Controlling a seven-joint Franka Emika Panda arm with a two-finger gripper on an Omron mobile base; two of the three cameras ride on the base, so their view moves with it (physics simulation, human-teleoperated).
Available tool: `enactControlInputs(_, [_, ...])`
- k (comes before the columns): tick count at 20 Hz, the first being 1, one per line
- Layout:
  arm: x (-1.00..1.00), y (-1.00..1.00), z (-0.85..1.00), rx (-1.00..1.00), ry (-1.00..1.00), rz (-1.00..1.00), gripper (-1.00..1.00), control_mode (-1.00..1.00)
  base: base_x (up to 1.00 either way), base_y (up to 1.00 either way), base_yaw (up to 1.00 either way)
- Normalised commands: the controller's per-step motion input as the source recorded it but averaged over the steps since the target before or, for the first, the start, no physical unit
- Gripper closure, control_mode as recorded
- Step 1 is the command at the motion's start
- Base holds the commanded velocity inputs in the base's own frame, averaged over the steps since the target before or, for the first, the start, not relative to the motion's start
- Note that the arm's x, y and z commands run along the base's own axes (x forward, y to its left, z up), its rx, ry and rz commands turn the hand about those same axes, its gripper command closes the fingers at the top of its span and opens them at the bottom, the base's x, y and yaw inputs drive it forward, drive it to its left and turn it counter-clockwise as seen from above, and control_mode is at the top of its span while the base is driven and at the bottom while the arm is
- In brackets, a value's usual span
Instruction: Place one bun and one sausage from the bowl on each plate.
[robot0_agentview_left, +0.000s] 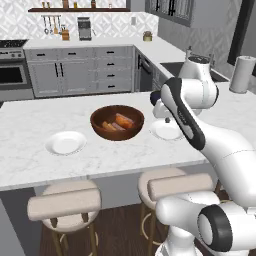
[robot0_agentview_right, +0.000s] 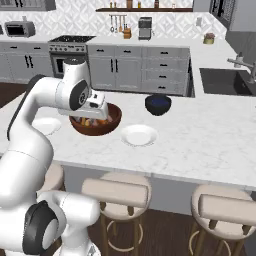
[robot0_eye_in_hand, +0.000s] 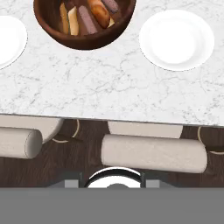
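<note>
The dark reddish-brown wooden bowl (robot0_agentview_left: 117, 122) (robot0_agentview_right: 95, 126) (robot0_eye_in_hand: 83, 30) stands mid-counter with several buns (robot0_eye_in_hand: 100, 13) and sausages (robot0_eye_in_hand: 87, 19) lying in it. A white plate (robot0_agentview_left: 66, 142) (robot0_eye_in_hand: 8, 39) sits to its left and a second plate (robot0_agentview_left: 167, 131) (robot0_agentview_right: 139, 135) (robot0_eye_in_hand: 176, 39) to its right; both are bare. My gripper (robot0_agentview_right: 97, 115) hangs above the counter's near side, just in front of the bowl and between the bowl and the right plate, pointing down. It is open and holds nothing. The arm hides most of the hand in the left base view.
A dark blue bowl (robot0_agentview_right: 158, 104) stands behind the right plate. Padded stools (robot0_eye_in_hand: 153, 153) (robot0_agentview_left: 65, 202) sit under the counter's front edge. A paper towel roll (robot0_agentview_left: 242, 74) and the sink (robot0_agentview_right: 225, 80) lie at the far right.
</note>
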Motion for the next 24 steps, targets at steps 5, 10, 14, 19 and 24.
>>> enactControlInputs(5, [0.0,0.0,0.0,0.0,0.0,0.0,-1.0,1.0,-0.16,0.27,0.0])
enactControlInputs(10, [0.0,0.0,0.0,0.0,0.0,0.0,-1.0,1.0,-0.04,0.78,0.0])
enactControlInputs(14, [0.0,0.0,0.0,0.0,0.0,0.0,-1.0,1.0,0.41,0.24,-0.02])
enactControlInputs(19, [0.0,0.0,0.0,0.0,0.0,0.0,-1.0,1.0,1.0,0.0,-0.07])
enactControlInputs(24, [0.79,-0.03,-0.02,0.0,0.04,-0.04,-1.0,-1.0,0.2,0.0,-0.01])
